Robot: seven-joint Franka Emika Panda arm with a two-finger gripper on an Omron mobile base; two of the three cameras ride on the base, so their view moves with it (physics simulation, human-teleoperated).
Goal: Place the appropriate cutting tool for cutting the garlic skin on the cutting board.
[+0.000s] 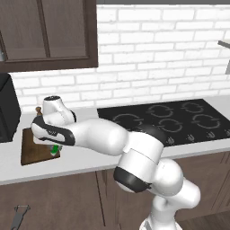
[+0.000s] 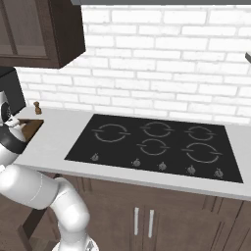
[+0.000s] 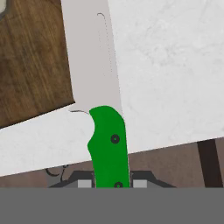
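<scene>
While gripped: 1 knife, 1 board.

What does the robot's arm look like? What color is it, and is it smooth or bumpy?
The arm is glossy white, built of fat, rounded, smooth segments. Dark black bands ring its joints, and a black stripe runs along the wrist part. No cables or writing can be seen. In the hand view, the gripper has small grey fingertips set in a dark body.
</scene>
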